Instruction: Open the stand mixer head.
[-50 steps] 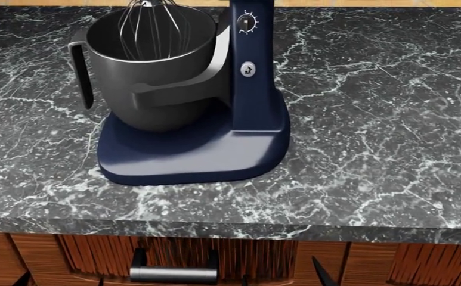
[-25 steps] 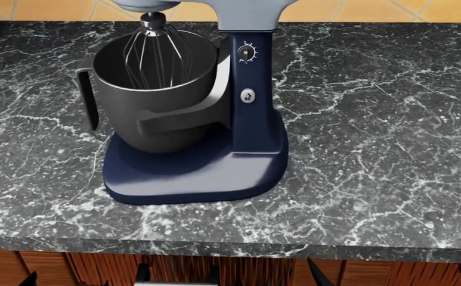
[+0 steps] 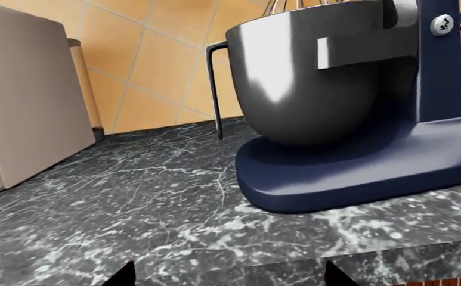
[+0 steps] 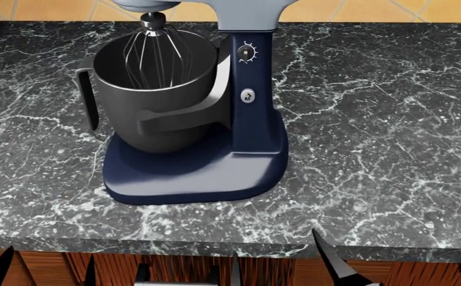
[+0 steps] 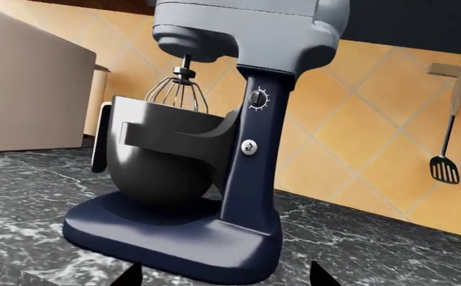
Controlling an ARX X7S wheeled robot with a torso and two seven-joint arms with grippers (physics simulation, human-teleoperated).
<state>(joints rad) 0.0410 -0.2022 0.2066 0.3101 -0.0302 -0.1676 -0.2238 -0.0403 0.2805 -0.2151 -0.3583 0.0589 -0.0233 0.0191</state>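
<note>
The stand mixer head (image 5: 254, 27) is light grey and sits level on the navy column (image 5: 250, 155), with the wire whisk (image 5: 178, 89) down inside the dark grey bowl (image 5: 163, 155). In the head view only its lower edge (image 4: 246, 15) shows at the top, above the whisk (image 4: 154, 47) and bowl (image 4: 154, 95). My left gripper (image 3: 228, 280) is open and empty, low at the counter's front edge, facing the bowl. My right gripper (image 5: 223, 279) is open and empty, in front of the mixer's navy base (image 5: 175, 238). Their fingertips (image 4: 330, 259) poke up at the bottom of the head view.
The mixer stands on a dark marble counter (image 4: 389, 131). A beige appliance (image 3: 23, 101) stands at the left against the tiled wall. Utensils (image 5: 445, 161) hang on the wall to the right. A drawer handle (image 4: 175, 275) sits below the counter's front edge.
The head view first shifted so the mixer head's lower edge came into sight. Since then both grippers' fingertips have risen into view at the bottom; the mixer has not moved.
</note>
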